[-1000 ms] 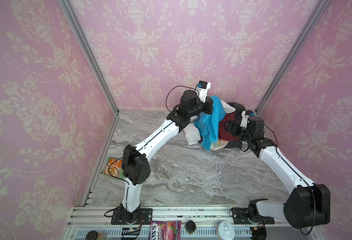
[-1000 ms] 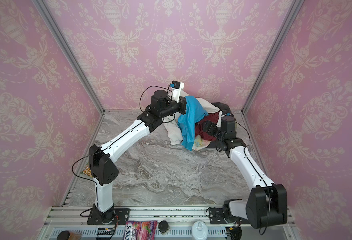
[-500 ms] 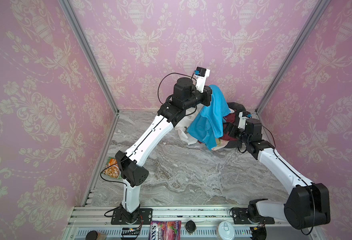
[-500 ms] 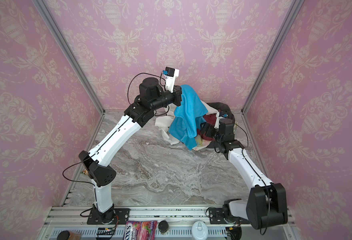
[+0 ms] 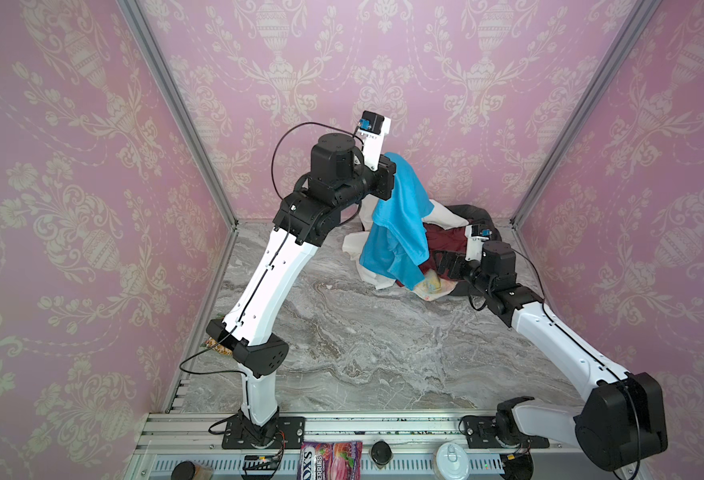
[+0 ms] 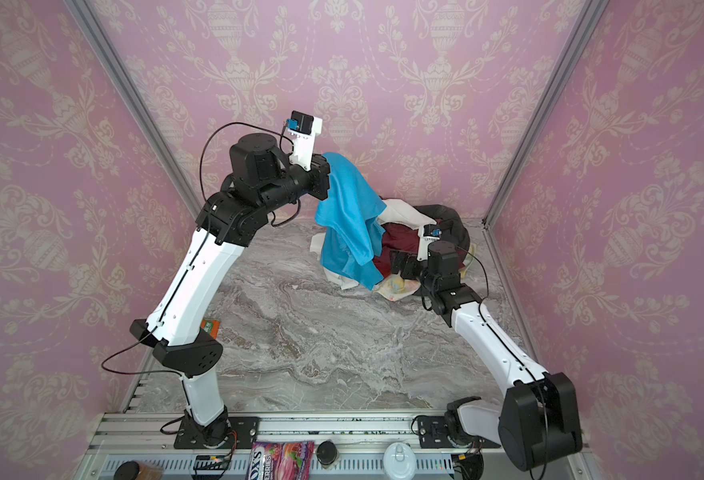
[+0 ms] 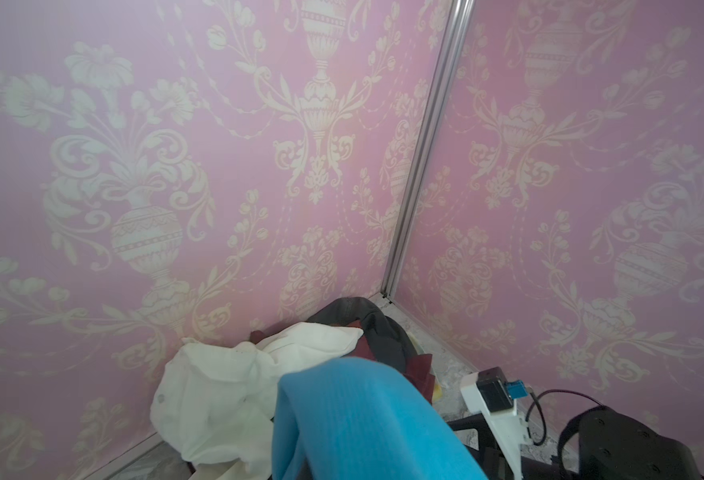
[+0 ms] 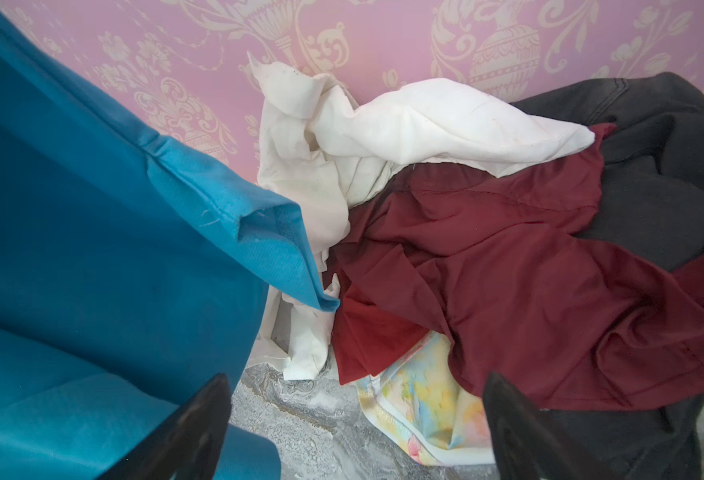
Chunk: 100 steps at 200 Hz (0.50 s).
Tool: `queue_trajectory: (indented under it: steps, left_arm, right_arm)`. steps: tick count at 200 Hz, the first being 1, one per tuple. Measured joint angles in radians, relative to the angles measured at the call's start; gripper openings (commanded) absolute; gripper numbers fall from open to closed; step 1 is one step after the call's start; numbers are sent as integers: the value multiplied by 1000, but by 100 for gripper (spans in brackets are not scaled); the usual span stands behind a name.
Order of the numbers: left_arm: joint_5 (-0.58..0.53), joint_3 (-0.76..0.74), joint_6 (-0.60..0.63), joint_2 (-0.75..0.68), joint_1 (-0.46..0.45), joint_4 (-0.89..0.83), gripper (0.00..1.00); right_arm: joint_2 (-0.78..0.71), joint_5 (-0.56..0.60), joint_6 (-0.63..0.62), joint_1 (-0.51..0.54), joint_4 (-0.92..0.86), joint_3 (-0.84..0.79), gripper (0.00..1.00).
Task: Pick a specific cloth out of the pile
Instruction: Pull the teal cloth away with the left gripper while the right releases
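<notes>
The left fingers (hidden under fabric) pinch the cloth (image 5: 400,216), which hangs beneath them over the pile (image 5: 444,243). Best lift until its hem clears; the right fingers (image 8: 184,432), spread and empty near that hem, could pin the pile.

Bright, even, diffuse light — shadows soft, faint. Both top views sharp, corners stretched, hazy. Left wrist view soft — near cloth (image 7: 367,419) blurred.
</notes>
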Motion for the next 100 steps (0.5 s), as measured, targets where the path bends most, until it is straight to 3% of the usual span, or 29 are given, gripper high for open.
queue_trajectory:
  steps: [39,100]
  left_arm:
    - [-8,1,-4,-31,171,-89,0]
    - [5,-56,-19,-44,357,-158,0]
  right_arm:
    - [-5,1,-84,101,29,0,96]
    - [-31,-55,-204,259,108,0,97]
